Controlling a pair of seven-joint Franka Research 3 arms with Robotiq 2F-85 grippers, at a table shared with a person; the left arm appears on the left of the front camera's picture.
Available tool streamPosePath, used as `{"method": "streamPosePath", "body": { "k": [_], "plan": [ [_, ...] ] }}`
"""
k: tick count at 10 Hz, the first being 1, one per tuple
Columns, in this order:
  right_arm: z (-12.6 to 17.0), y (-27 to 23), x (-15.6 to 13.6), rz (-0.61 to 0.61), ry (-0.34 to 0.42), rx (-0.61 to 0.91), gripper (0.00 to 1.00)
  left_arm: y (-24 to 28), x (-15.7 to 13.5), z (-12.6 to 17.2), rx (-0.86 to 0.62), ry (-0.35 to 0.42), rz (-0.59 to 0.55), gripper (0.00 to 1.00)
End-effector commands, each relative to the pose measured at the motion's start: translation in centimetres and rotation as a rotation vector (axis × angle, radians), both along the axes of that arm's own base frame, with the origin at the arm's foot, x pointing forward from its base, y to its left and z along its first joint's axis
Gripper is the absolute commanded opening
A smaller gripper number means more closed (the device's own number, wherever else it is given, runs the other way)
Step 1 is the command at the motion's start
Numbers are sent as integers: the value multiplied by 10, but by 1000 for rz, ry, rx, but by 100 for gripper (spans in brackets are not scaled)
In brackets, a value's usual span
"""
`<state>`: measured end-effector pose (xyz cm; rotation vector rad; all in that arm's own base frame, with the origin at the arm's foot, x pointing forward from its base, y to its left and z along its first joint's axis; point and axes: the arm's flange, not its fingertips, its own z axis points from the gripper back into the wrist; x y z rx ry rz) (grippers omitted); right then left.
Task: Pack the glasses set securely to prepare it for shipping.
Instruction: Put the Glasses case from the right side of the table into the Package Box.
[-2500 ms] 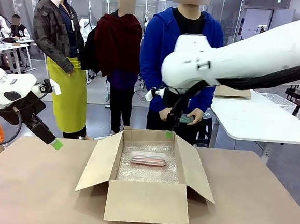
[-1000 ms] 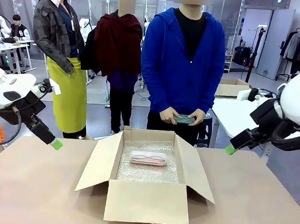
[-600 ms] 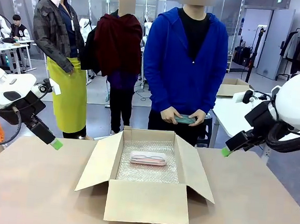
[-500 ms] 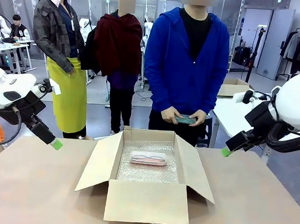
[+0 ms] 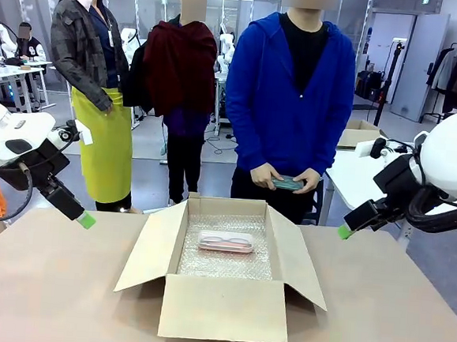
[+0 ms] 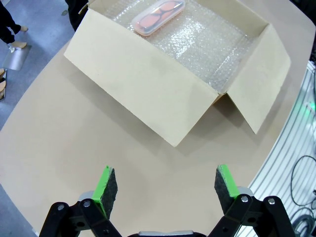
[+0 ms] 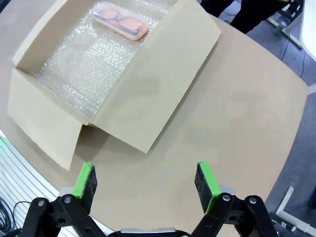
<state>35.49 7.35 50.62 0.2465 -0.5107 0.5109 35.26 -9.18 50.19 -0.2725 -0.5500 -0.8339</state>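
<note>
Both left pincer (image 5: 87,221) and right pincer (image 5: 344,231) open; pale pink translucent glasses case (image 5: 225,241) in brown cardboard box (image 5: 224,307) at far desk (image 5: 45,283) edge.

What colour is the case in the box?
The case is translucent pale pink; left wrist view shows it best.

white side table (image 5: 374,181), grey floor (image 5: 145,172)

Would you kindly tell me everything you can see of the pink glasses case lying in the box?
The pink glasses case is a small oblong with rounded ends, seemingly of pale pink translucent plastic. Dark-rimmed glasses show through its lid. It looks shut and lies flat on the bubble wrap, toward the far side of the open cardboard box, with its long side running across. Nothing else touches it.
</note>
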Motion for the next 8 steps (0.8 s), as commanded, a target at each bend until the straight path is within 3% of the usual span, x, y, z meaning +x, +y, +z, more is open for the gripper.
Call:
{"method": "streamPosePath", "body": {
  "k": [1, 8],
  "plan": [
    [-1, -1, 2, 9, -17, -3, 100, 2, -1, 0, -12, 0, -9, 100],
    [-1, -1, 2, 9, -17, -3, 100, 2, -1, 0, -12, 0, -9, 100]
  ]
}}
